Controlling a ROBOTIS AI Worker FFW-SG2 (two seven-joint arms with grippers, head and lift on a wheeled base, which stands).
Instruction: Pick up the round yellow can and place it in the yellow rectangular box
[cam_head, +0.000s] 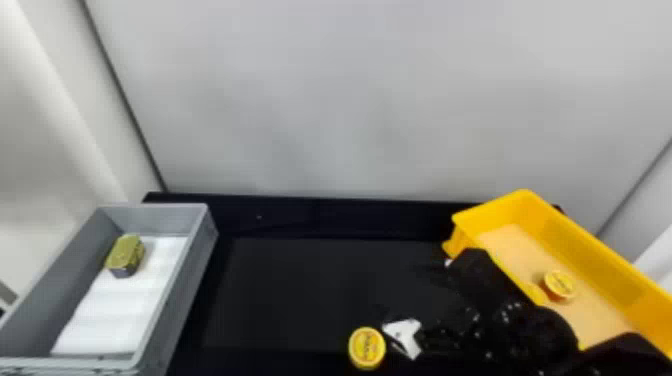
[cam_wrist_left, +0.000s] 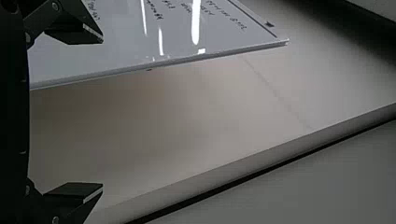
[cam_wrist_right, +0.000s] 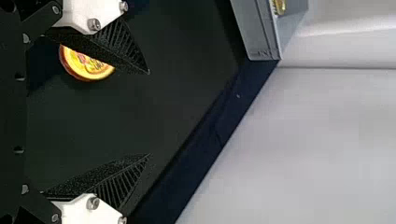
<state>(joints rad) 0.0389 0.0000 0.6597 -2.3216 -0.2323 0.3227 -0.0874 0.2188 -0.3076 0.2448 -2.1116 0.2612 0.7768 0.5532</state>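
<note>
I found the right gripper (cam_wrist_right: 149, 113) spread wide and empty, presumably to straddle the round yellow can (cam_head: 367, 348), near on the black table (cam_head: 300, 295). A similar can (cam_head: 559, 285) sat in the yellow rectangular box (cam_head: 590, 245), right. The left gripper (cam_wrist_left: 102, 115) was wide, empty.

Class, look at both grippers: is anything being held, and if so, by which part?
Nothing is held: the right gripper and left gripper are both open and empty; one round yellow can rests on the flat black surface.
</note>
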